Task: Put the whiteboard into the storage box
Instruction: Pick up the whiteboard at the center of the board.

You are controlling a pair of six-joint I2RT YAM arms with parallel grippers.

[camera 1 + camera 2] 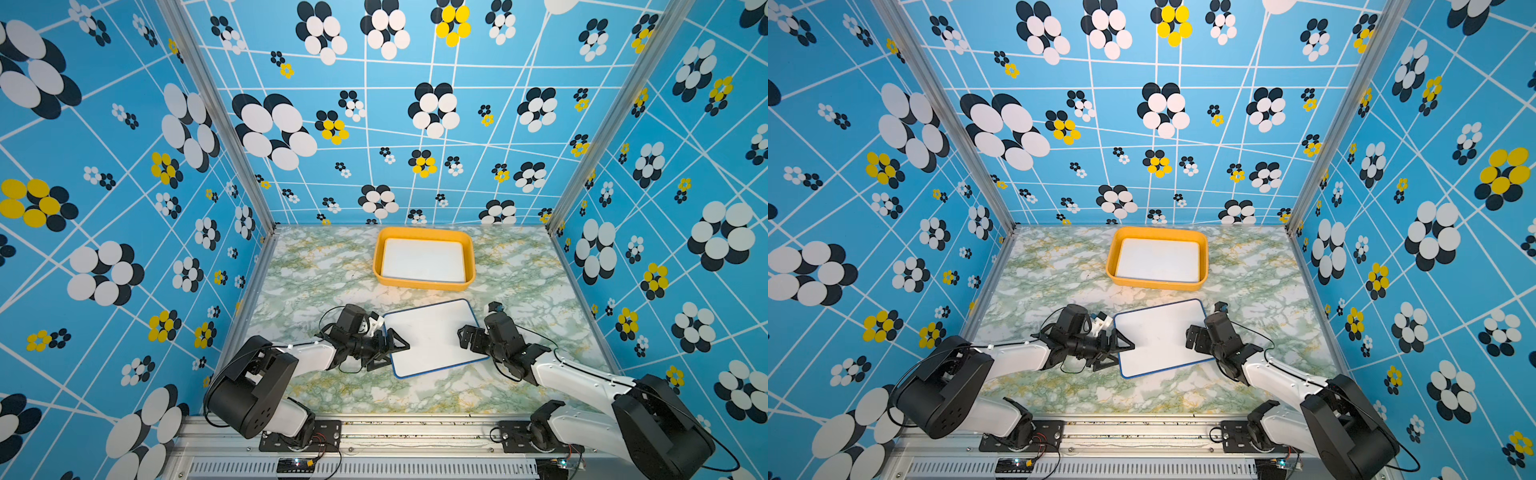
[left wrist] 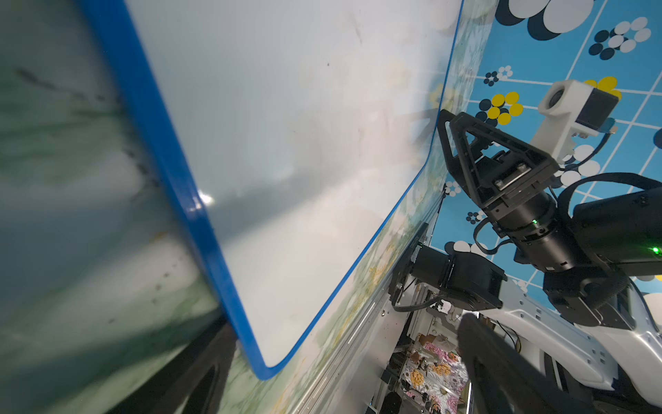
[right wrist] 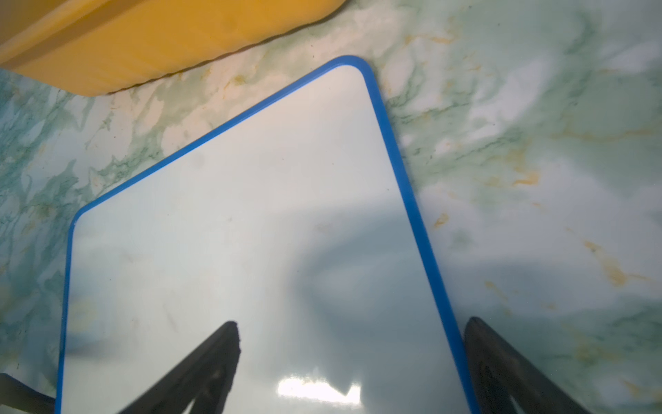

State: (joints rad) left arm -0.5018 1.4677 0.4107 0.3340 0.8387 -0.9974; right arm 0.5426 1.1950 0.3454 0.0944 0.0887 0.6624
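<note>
The whiteboard (image 1: 432, 338), blue-framed, is lying flat on the desk (image 1: 311, 270) in the near middle, turned a little out of square with the desk edges. The box (image 1: 424, 286) is standing at the far middle of the desk, close to the back wall. A strip of bare desk is separating it from the whiteboard, so the two are near each other but apart. A second whiteboard (image 1: 424, 259) is lying flat inside the box and covering most of its floor. The left claw (image 1: 395, 352) is sitting at the left edge of the whiteboard with its jaws apart. In both top views its far finger is overlapping the blue frame, and its near finger is standing over the desk just left of that edge. Whether either finger is touching the whiteboard cannot be told. The right claw (image 3: 353, 324) is sitting at the right edge with its jaws likewise apart. In the right wrist view one finger (image 3: 215, 358) is reaching over the white surface, and the other finger (image 3: 501, 365) is standing over the desk just beyond the frame. The blue edge is running between them. Neither claw is clamping the whiteboard.
</note>
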